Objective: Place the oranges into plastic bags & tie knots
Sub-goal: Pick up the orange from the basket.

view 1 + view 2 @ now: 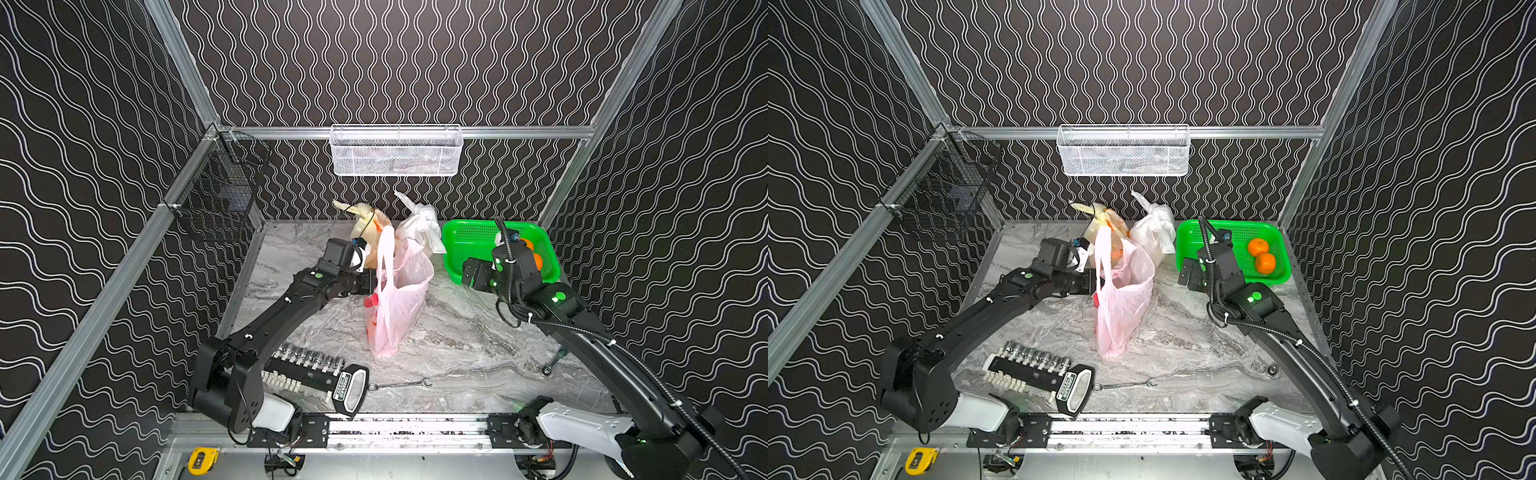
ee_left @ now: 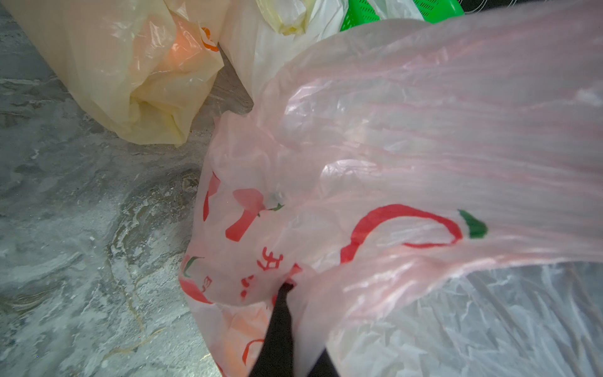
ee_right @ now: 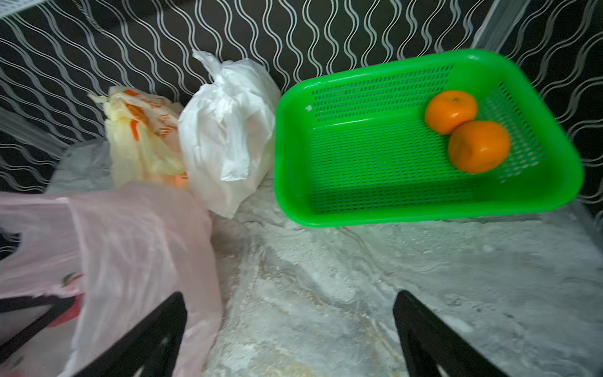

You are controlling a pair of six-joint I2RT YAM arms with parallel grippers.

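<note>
While left gripper [image 2: 286, 289] is clamping the pink bag [image 2: 391, 147] upright, right gripper [image 3: 289, 295] is hovering spread, empty; probably needing oranges [image 3: 478, 146] from basket [image 3: 293, 163] next.

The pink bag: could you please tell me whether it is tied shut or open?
Open. The pink bag has no knot; its mouth gapes, one handle stands loose, and the left tool pinches its side.
</note>
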